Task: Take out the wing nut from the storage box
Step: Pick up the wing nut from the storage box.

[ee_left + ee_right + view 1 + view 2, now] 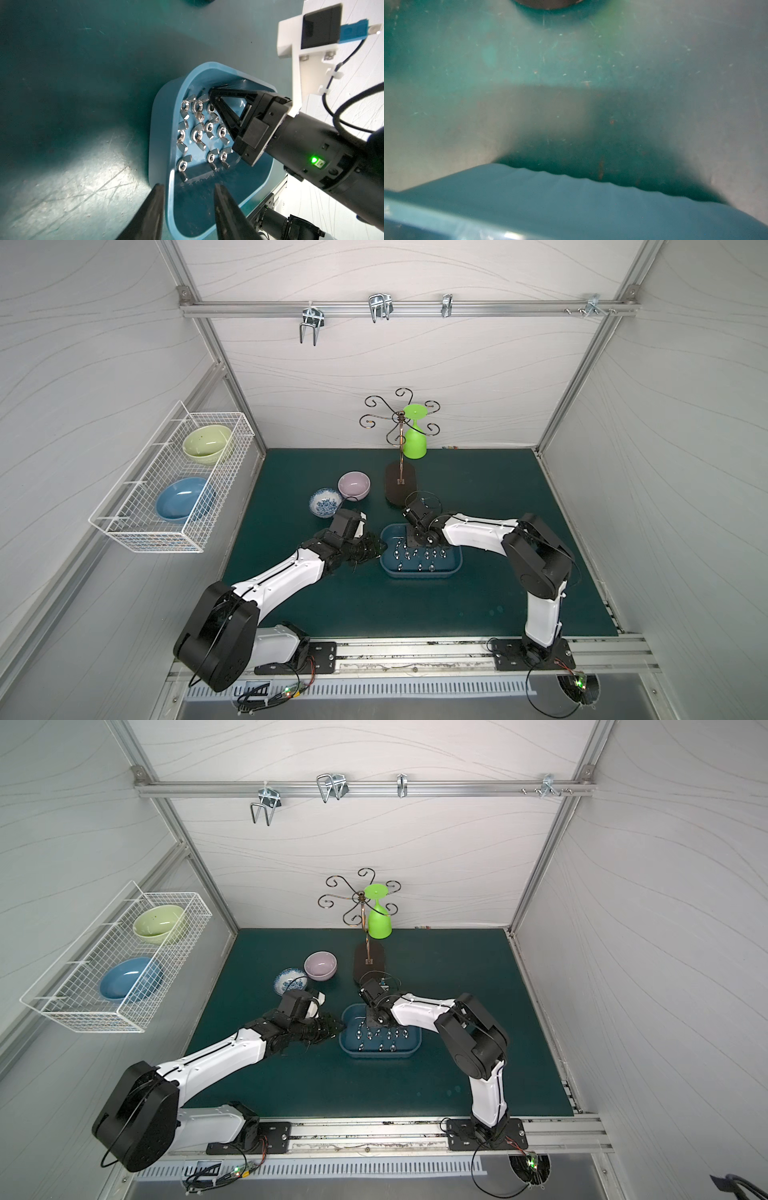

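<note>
The dark-blue storage box lies on the green mat between my arms, with several silver wing nuts on its floor. My right gripper reaches down into the far end of the storage box. Its fingertips are closed together among the nuts, and whether one is pinched is hidden. My left gripper is open astride the box's end wall, one finger outside and one inside. The right wrist view shows only the blurred box rim and mat.
Behind the box stand a purple bowl, a blue-patterned bowl and a cup stand carrying a green glass. A white wire basket on the left wall holds two bowls. Metal hooks hang on the back rail.
</note>
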Tool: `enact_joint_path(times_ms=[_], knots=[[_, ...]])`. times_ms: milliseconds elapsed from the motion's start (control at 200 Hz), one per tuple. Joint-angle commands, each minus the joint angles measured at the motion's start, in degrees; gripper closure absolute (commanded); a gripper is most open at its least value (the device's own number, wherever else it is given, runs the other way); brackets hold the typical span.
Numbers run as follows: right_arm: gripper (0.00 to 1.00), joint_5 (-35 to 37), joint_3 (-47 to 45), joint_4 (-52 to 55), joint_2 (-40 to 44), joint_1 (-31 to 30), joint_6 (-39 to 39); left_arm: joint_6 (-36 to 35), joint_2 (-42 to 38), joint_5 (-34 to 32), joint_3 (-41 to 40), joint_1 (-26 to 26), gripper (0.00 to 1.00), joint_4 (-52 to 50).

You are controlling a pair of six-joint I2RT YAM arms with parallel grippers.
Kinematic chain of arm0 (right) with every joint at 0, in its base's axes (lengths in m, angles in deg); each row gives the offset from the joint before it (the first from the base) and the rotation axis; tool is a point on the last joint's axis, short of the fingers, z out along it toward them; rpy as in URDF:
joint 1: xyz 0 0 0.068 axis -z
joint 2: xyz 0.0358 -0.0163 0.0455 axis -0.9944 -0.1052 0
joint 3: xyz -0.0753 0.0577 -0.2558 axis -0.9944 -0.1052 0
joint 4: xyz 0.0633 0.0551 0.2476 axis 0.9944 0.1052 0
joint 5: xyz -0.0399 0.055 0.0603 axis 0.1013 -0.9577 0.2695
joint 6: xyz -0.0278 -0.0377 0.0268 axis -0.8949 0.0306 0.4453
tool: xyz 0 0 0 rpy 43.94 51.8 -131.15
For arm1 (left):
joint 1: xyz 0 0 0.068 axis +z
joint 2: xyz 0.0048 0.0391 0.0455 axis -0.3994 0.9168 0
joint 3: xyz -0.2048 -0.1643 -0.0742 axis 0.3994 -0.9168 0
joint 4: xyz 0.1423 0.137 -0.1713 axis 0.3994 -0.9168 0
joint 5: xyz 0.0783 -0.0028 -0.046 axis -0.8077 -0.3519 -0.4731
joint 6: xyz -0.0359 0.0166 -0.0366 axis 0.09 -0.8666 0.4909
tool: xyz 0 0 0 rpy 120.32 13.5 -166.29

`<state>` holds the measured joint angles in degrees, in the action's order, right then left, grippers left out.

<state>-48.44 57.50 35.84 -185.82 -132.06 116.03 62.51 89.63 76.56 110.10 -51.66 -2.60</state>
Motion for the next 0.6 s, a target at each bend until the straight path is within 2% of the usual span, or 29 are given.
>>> enact_joint_path(times_ms=[0,145,345,595], knots=[[0.9,0.22,0.95,0.3,-1.75,-0.33,0.41,-0.96,-1.14,-0.27,-0.17,0.35,0.57,1.77],[0.91,0.39,1.26,0.3,-1.85,-0.42,0.08,-0.93,-0.88,-0.27,-0.07,0.39,0.57,1.86],[1.0,0.95,1.12,0.08,-1.73,-0.6,-0.19,-0.77,-0.39,-0.24,0.0,0.43,0.57,2.21],[1.0,4.06,-0.3,0.39,2.37,-1.6,-2.23,-0.89,0.82,0.75,0.78,0.36,0.57,2.49]])
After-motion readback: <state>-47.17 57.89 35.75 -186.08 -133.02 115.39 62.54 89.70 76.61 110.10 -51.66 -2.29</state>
